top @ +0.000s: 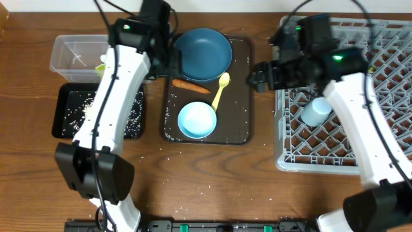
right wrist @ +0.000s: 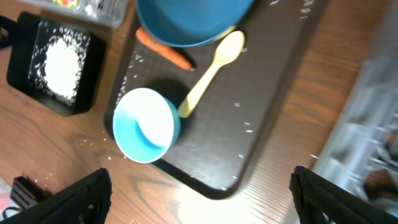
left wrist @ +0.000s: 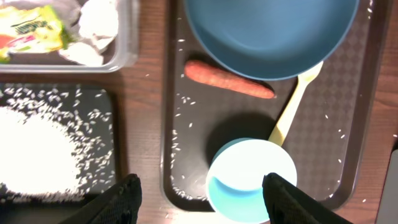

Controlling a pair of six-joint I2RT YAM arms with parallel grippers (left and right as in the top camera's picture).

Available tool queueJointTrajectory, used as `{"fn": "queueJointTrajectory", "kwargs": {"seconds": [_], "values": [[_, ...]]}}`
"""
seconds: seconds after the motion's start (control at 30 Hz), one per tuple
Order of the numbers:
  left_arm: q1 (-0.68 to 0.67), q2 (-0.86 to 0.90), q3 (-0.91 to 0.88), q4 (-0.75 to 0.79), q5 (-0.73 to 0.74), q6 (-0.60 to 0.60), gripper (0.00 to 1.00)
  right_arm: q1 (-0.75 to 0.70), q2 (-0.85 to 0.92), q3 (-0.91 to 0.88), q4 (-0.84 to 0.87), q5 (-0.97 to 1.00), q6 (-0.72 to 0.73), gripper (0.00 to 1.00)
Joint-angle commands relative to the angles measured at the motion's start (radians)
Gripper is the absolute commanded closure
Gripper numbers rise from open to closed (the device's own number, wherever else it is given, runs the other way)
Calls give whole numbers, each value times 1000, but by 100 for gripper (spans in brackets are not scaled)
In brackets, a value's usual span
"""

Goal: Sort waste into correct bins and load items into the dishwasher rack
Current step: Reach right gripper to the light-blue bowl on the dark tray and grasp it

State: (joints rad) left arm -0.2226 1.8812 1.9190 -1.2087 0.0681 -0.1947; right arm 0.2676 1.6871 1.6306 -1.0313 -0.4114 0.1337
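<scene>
Far left on counter [top: 26, 167]: clear tub [top: 74, 53] w/ yellow-green wrapper [left wrist: 31, 28] + crumpled white paper [left wrist: 96, 25] inside; just below it, black tray [top: 60, 96] w/ rice [left wrist: 34, 155] heaped in it. Left tool [left wrist: 202, 193] open, empty, hovering over brown serving tray [top: 238, 109]. On that tray: dark blue plate [top: 203, 51] at top, carrot [top: 190, 86] just beside plate rim, yellow spoon [top: 220, 90], light blue bowl [top: 196, 120] nr front, stray grains around. Right tool [right wrist: 205, 199] open, nothing btwn fingers, above tray's right side. Far right: grey rack [top: 386, 45] w/ small cup [top: 317, 111] in it.
</scene>
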Motion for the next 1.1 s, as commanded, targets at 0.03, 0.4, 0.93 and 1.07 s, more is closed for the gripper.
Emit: {"fn": "queueJointTrajectory", "kwargs": {"seconds": [0.03, 0.4, 0.93, 1.07], "values": [[50, -24, 17, -12, 2, -24, 35, 85, 65, 2, 34, -3, 90, 15], [206, -23, 16, -15, 2, -80, 20, 302, 271, 2, 79, 146, 243, 34], [213, -23, 16, -14, 2, -80, 9, 414, 475, 2, 109, 374, 289, 83], [213, -23, 16, -14, 2, -80, 7, 408, 458, 3, 119, 387, 289, 99]]}}
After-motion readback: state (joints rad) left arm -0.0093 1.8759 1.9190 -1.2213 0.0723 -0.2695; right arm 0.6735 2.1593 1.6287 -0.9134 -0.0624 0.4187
